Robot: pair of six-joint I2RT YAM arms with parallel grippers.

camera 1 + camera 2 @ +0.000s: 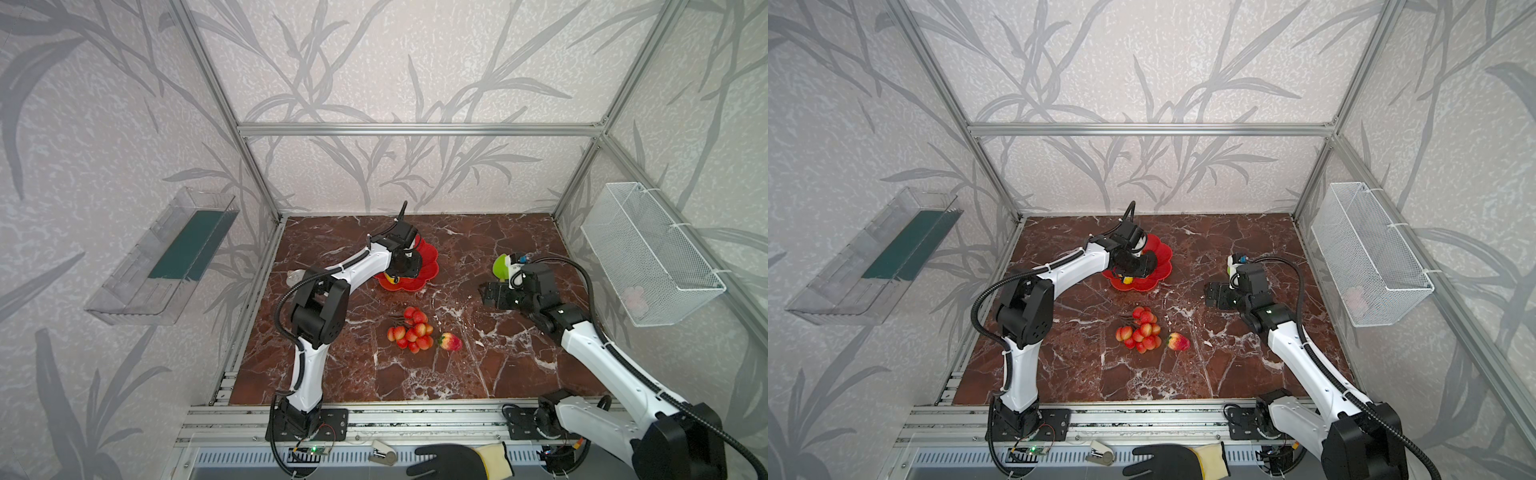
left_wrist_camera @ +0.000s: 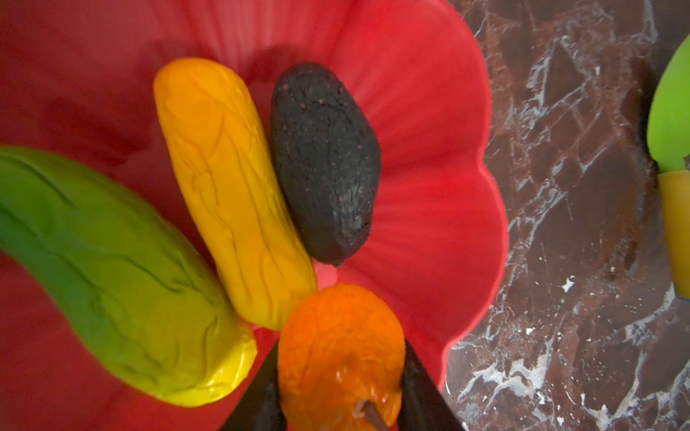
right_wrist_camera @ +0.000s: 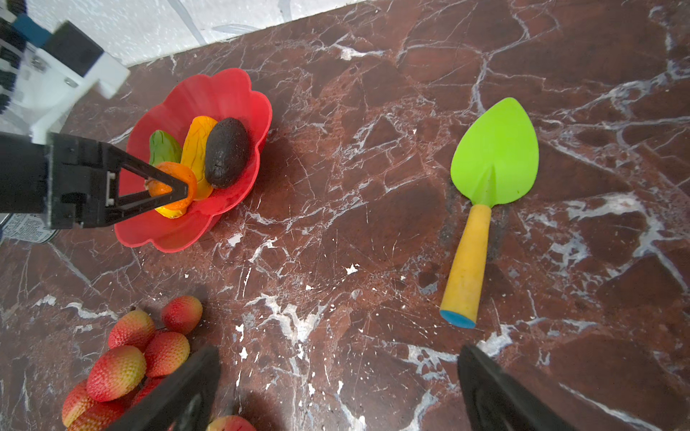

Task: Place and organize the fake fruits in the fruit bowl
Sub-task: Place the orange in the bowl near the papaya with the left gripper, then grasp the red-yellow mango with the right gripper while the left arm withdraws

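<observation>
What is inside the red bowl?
Inside: green-yellow fruit, yellow-orange fruit, dark oval fruit, plus an orange ball held by the left pincer. The bowl beneath them is visible.

— How are the arms built?
— The left arm [image 1: 357, 266] and right arm [image 1: 598, 353] have glossy white links, black joint housings and black ribbed cable conduit [image 1: 590, 274].
— The tools?
— The left tool [image 2: 339, 373] and right tool [image 3: 339, 350] are black. The fingers [image 3: 138, 162] look like open triangular frames. There is possibly a green lamp on one joint.

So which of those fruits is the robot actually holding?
The orange ball, pinched between the left fingers at the bowl. The others lie loose, in it or on the table.
</observation>
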